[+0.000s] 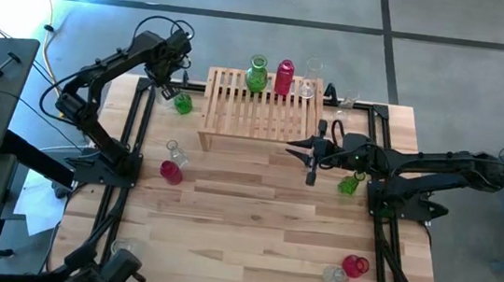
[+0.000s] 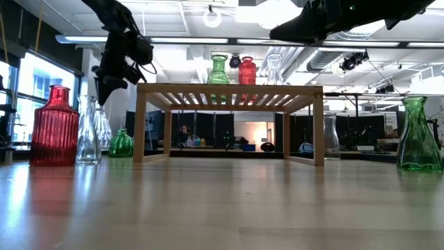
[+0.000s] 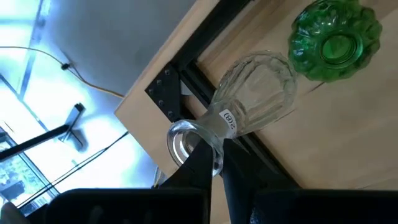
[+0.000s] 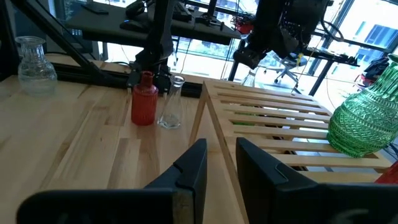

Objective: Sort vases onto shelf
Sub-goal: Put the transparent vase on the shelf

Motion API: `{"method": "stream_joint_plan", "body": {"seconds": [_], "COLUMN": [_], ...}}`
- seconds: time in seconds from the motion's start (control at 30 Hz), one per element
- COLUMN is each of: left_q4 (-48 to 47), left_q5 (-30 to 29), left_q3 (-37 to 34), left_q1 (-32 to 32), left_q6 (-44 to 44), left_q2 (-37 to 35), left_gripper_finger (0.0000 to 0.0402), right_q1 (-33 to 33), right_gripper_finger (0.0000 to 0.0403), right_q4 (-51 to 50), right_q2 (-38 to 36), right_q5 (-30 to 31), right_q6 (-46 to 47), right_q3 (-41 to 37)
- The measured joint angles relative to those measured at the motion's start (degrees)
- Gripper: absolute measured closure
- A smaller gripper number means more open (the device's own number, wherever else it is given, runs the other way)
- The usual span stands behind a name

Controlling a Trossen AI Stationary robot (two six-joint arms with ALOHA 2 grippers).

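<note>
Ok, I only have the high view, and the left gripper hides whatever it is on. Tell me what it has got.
Observer: In the left wrist view, the left gripper is shut on the rim of a clear vase, with one finger inside the mouth.
Operator: Tell me how the vase sits.
Observer: In the low view it hangs upright, next to the round green vase. I cannot tell whether its base is off the table.
Operator: Check the right gripper too.
Observer: In the right wrist view, the right gripper is open, with nothing between its fingers.

A small sticker [image 3: 228, 116] on the clear vase [image 3: 252, 99] neck possibly reads "(8)".
</note>
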Motion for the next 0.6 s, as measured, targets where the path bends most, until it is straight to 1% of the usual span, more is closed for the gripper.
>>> {"method": "stream_joint_plan", "body": {"seconds": [0.23,0.33,0.5,0.6], "left_q4": [-1.0,-1.8,-5.2,-8.2], "left_q5": [-0.7,-2.0,-6.0,-6.4], "left_q3": [0.0,0.7,5.5,9.8], "left_q1": [-1.3,-2.1,-3.6,-4.5], "left_q6": [0.1,0.1,-0.1,-0.4], "left_q2": [-3.4,-4.8,-6.3,-6.8], "left_gripper_finger": [0.0395,0.0395,0.0396,0.0396], "right_q1": [0.0,0.0,0.0,0.0], "right_gripper_finger": [0.0336,0.0336,0.0336,0.0336], "right_q4": [0.0,0.0,0.0,0.0], "right_q2": [0.0,0.0,0.0,0.0], "right_q5": [0.0,0.0,0.0,0.0], "right_q6": [0.0,0.0,0.0,0.0], "right_q3": [0.0,0.0,0.0,0.0]}}
